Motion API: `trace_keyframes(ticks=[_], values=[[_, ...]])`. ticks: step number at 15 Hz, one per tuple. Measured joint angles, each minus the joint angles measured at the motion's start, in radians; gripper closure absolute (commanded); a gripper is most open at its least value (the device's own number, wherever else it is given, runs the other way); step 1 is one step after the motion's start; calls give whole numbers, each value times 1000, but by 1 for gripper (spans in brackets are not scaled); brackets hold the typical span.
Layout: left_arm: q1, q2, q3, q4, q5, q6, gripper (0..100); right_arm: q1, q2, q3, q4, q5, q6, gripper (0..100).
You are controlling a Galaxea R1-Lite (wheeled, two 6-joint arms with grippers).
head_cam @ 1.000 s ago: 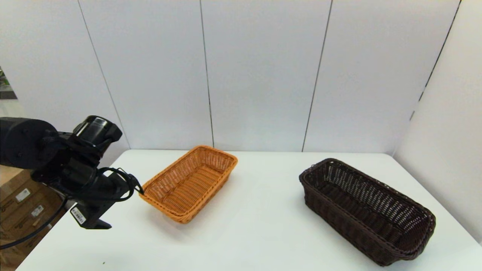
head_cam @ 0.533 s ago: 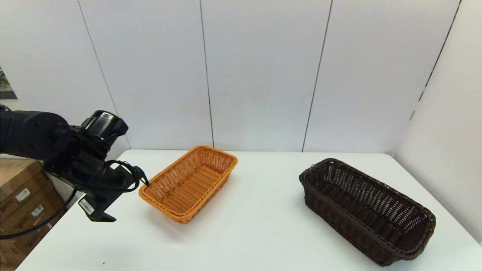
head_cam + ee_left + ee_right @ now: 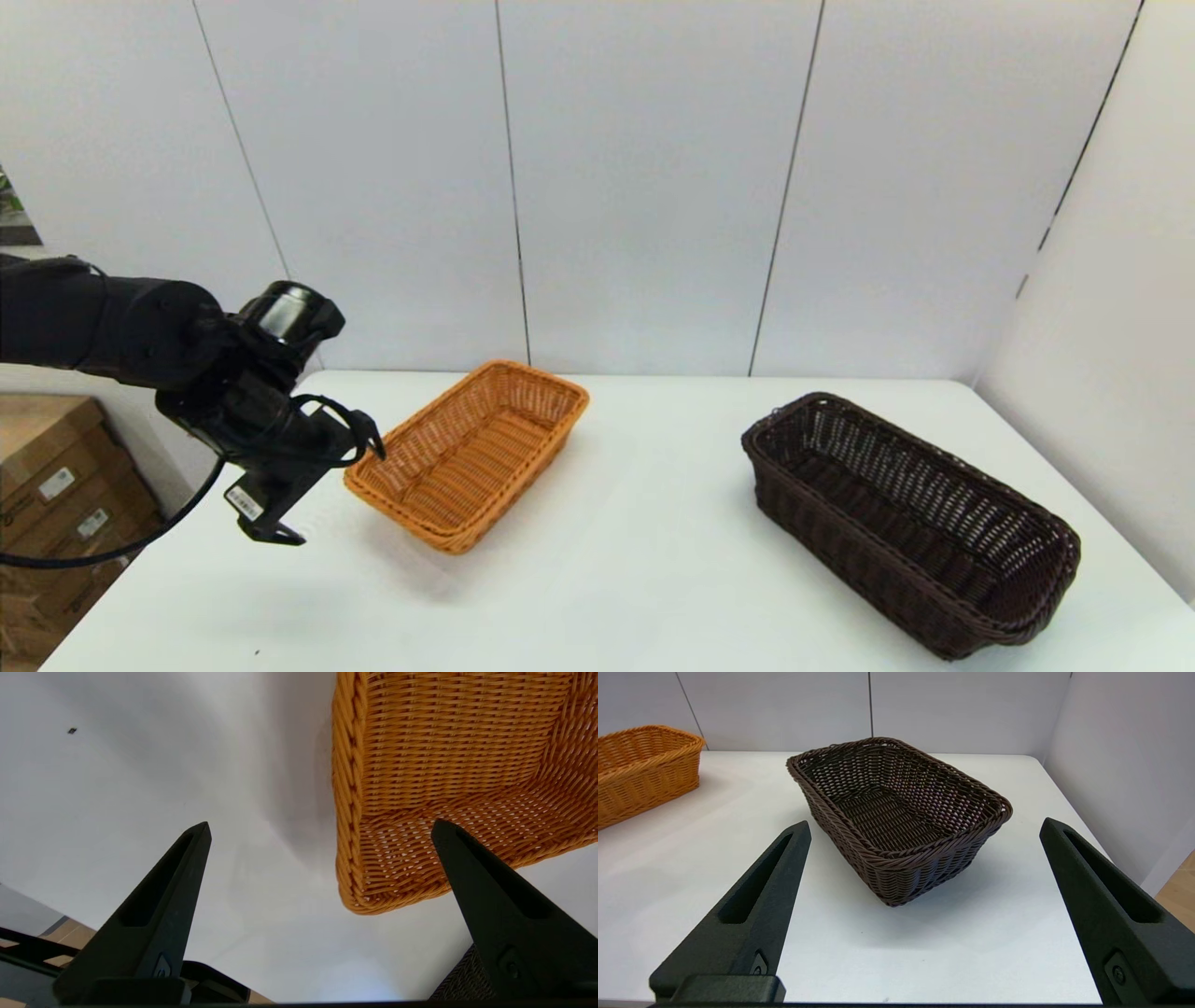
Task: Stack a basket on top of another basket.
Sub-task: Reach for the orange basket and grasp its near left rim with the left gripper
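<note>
Nothing's stacked yet: we've got our left gripper (image 3: 320, 830) spread wide, empty, just beside the orange-tan basket (image 3: 469, 455), with the dark brown basket (image 3: 910, 523) sitting well apart from it.

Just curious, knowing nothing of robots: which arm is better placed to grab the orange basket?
Left. Its jaws stand open right beside the orange basket, at its corner; the right arm faces the dark basket instead.

White table (image 3: 616, 579), bearing an orange-tan basket (image 3: 470, 453) left and a dark brown basket (image 3: 910, 518) right, well apart.
</note>
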Motion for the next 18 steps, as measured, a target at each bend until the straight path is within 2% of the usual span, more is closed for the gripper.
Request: trace_keyframes(ticks=[18], values=[[0,135,-28,-2,-15,-10,0,0,0,0,0,0,0,0]])
